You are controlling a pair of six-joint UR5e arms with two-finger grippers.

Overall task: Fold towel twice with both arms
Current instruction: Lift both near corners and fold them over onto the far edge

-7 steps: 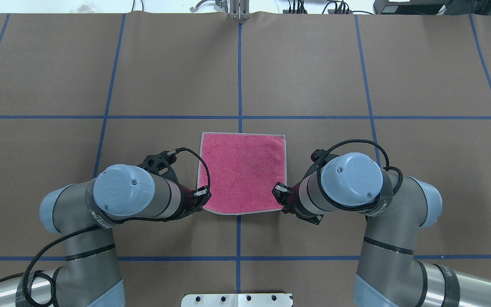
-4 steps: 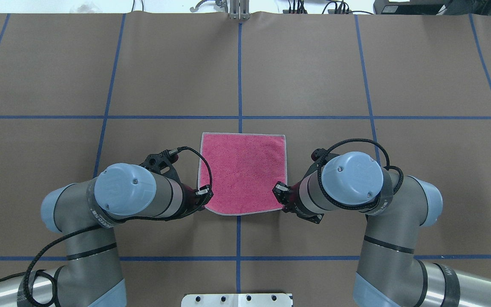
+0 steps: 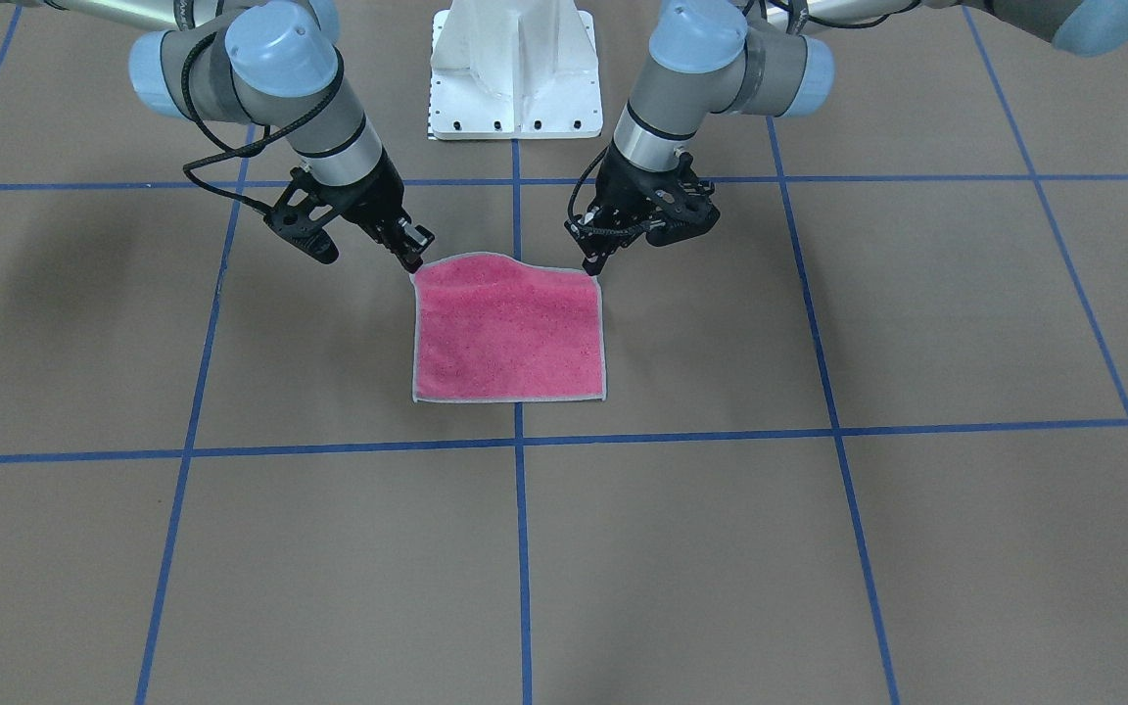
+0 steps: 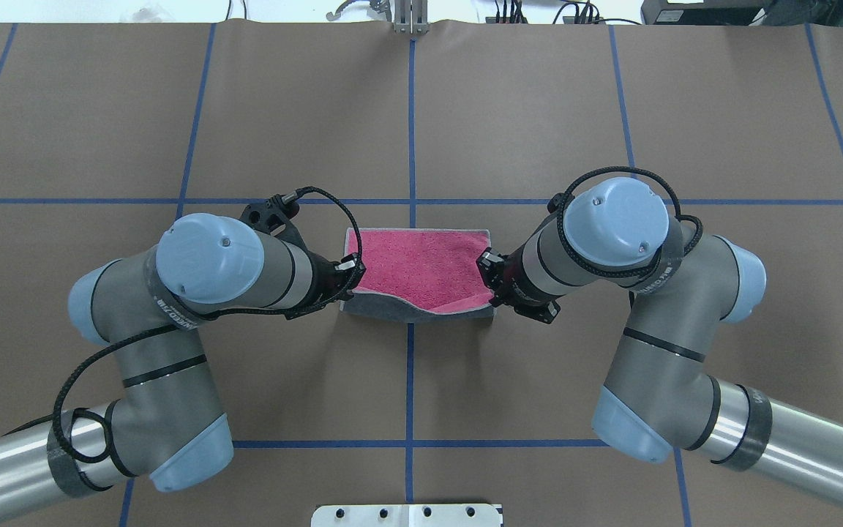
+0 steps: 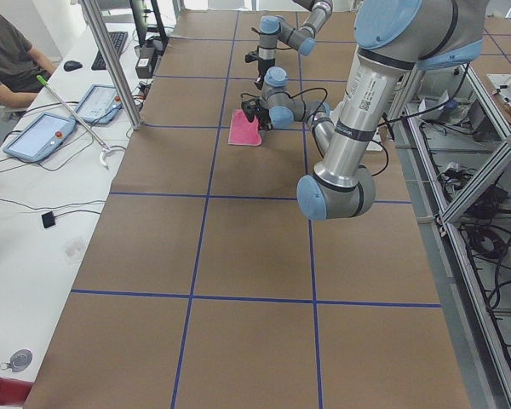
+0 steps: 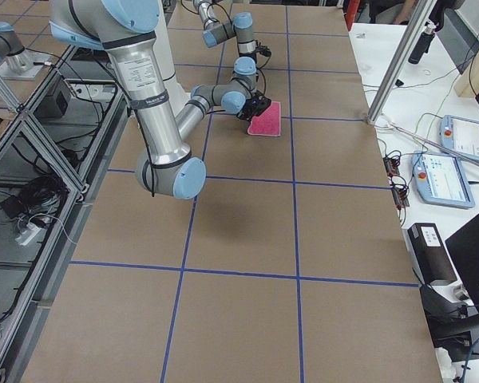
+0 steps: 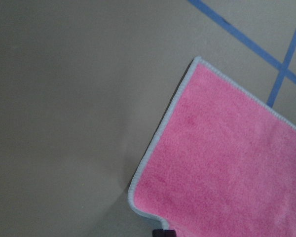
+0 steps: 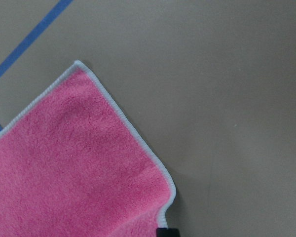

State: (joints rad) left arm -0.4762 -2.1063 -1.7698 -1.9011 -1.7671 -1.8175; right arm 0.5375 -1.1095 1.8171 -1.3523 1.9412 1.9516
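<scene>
The left gripper (image 3: 591, 264) and right gripper (image 3: 414, 260) each pinch a raised corner of the towel (image 3: 510, 328); overhead, the contact is hidden.

Along one side of your brown, blue-taped table (image 5: 255, 256) runs a white bench (image 5: 25, 226) with tablets (image 5: 39, 136); along the other, an aluminium frame (image 5: 481, 162) over loose cables (image 5: 494, 247).
</scene>
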